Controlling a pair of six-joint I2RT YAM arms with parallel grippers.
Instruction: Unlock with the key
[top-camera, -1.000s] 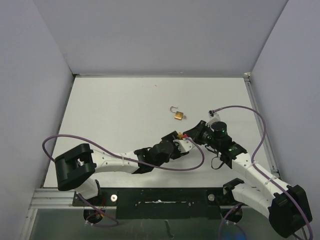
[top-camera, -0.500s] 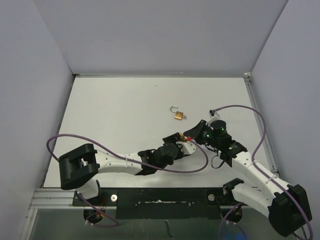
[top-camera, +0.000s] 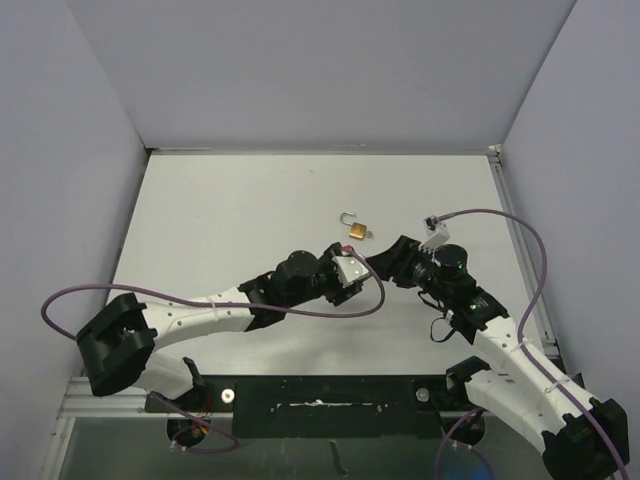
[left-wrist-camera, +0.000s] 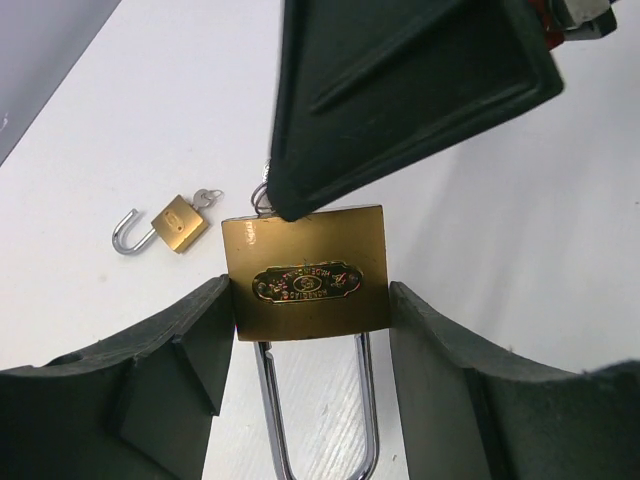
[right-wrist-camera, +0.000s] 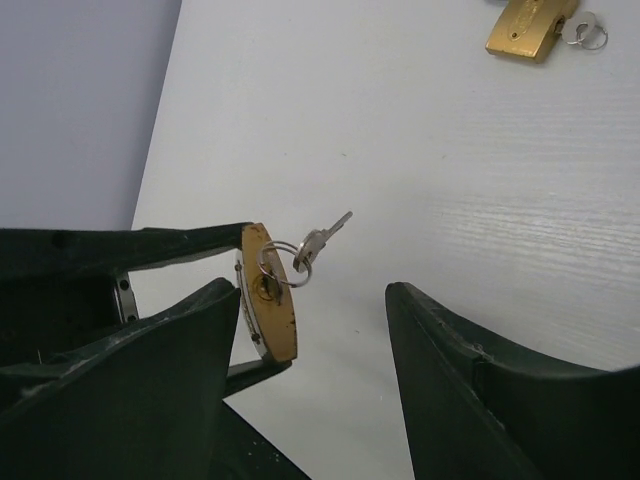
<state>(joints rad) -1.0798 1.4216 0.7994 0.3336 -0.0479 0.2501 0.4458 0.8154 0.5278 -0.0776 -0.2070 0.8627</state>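
A brass padlock (left-wrist-camera: 305, 285) is clamped by its sides between the fingers of my left gripper (left-wrist-camera: 305, 300), with its steel shackle (left-wrist-camera: 315, 420) pointing back toward the wrist. In the right wrist view I see the padlock's underside (right-wrist-camera: 272, 300). A key sits in its keyhole (right-wrist-camera: 265, 288), and a ring (right-wrist-camera: 285, 262) with a spare key (right-wrist-camera: 325, 238) hangs from it. My right gripper (right-wrist-camera: 310, 295) is open. Its left finger (right-wrist-camera: 150, 370) lies close beside the padlock and nothing is between the jaws. In the top view the two grippers (top-camera: 350, 272) (top-camera: 385, 260) meet at mid-table.
A smaller brass padlock (top-camera: 355, 229) lies on the white table just beyond the grippers, its shackle swung open and a key in it. It also shows in both wrist views (left-wrist-camera: 180, 222) (right-wrist-camera: 525, 25). Grey walls enclose the table. Purple cables loop beside both arms.
My right gripper has opened and let go of the key, which stays in the padlock. The left arm has swung its wrist up and left, still holding the padlock.
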